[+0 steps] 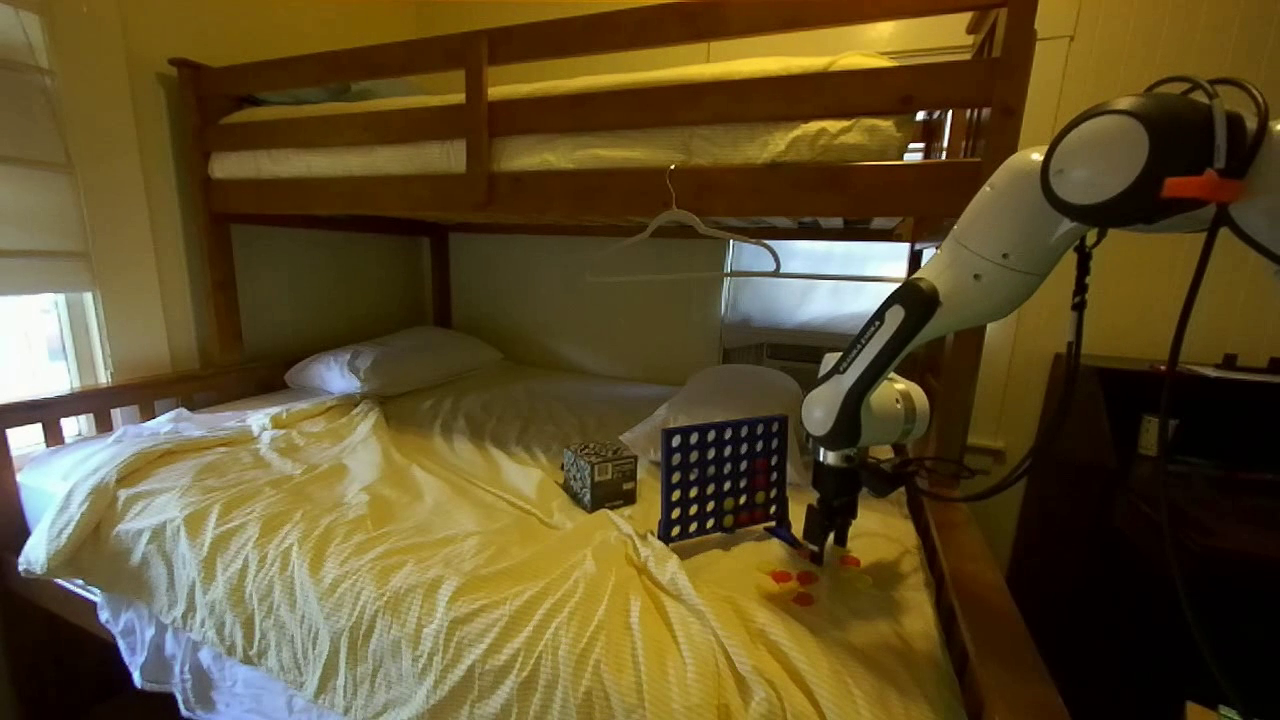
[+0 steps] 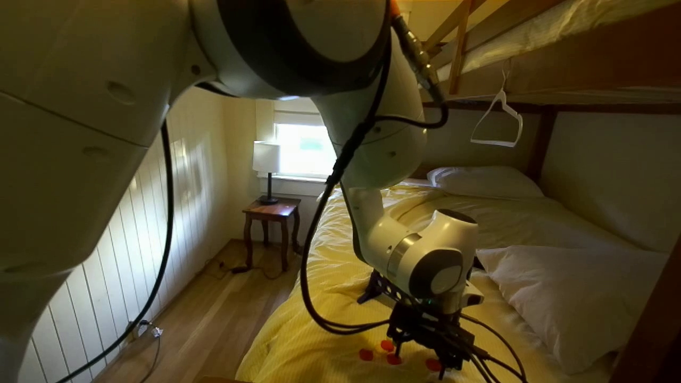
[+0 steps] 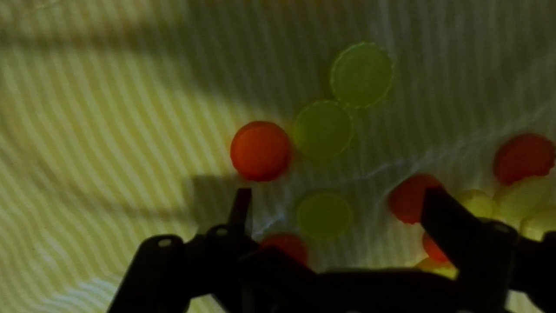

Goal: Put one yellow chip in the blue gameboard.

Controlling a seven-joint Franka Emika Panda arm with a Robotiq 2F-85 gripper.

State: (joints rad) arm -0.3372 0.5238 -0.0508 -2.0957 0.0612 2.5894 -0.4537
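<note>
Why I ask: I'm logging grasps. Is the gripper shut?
No: in the wrist view, the gripper has its jaws wide apart, with a yellow chip showing between them.

Bed (image 1: 380,540), blue gameboard (image 1: 720,478), dark box (image 1: 600,477), 2 pillows (image 1: 395,360), red chips (image 3: 260,151), yellow chips (image 3: 323,129)

daylight glares through a window (image 2: 304,152); the wrist view is dim, soft, shadows darkening striped bedding (image 3: 87,108).

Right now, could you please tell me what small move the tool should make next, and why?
I would probably ease the tool down slightly towards the yellow chip that shows between its fingers: in the wrist view they stand open, holding nothing, and that chip lies on the striped bedding.
</note>
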